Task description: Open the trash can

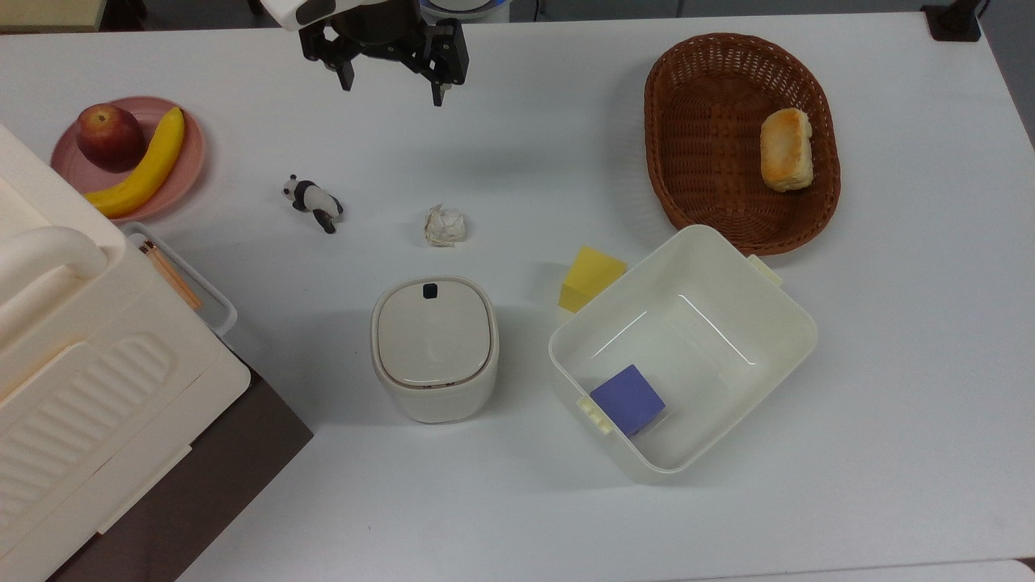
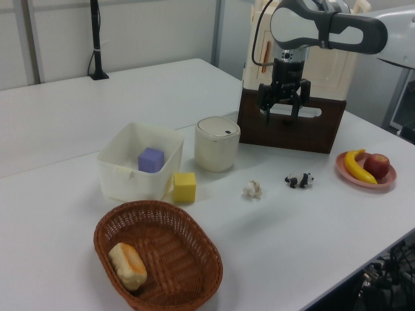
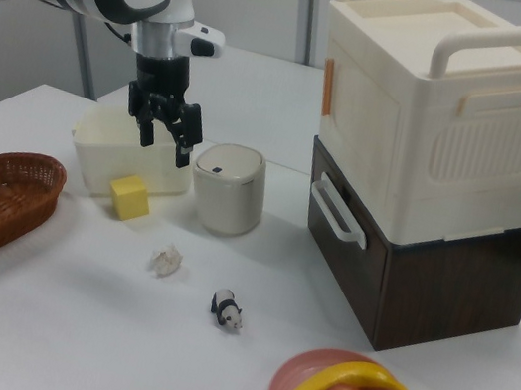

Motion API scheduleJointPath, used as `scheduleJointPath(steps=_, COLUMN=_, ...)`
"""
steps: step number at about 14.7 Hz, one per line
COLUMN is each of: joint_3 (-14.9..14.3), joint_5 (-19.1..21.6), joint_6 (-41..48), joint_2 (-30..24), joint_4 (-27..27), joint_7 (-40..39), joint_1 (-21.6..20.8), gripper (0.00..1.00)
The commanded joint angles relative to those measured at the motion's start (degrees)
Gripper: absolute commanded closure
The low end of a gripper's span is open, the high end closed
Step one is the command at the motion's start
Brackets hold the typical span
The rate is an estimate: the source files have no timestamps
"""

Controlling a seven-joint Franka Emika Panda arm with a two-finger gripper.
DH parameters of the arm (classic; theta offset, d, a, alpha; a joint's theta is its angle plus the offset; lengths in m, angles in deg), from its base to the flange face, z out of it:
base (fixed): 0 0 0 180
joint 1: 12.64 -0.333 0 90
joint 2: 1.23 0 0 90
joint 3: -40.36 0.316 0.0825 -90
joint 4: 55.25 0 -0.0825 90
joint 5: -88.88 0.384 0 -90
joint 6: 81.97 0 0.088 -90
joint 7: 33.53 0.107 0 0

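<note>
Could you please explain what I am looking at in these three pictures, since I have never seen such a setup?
It is one robot arm ending in a gripper whose two jaws stand open, holding nothing, above a white table. Three fixed cameras watch: one from above, two from opposite sides. Its target, the small lidded trash can, stands closed. Around it lie a crumpled paper ball, a toy panda, a yellow block, an open tub holding a purple block, a wicker basket with bread, and a plate with a banana and an apple.

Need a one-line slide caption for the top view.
Open hand hovers above the table's far edge, away from the closed trash can beside a lidless tub.
</note>
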Motion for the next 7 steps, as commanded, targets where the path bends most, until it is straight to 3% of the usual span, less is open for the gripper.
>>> scheduleJointPath(steps=1, joint_3=-0.1, joint_5=-0.9, joint_6=1.0, joint_2=-0.1, joint_4=-0.4, joint_7=-0.9, joint_1=-0.3, gripper=0.00)
scheduleJointPath(steps=5, joint_3=-0.1, joint_5=-0.9, joint_6=-0.6, joint_2=0.0, joint_4=-0.4, joint_7=-0.9, joint_1=-0.3, gripper=0.09)
scheduleJointPath(steps=7, joint_3=-0.1, joint_5=-0.8, joint_6=-2.0, joint_2=0.0, joint_4=-0.5, joint_7=-1.3, joint_1=-0.2, gripper=0.20)
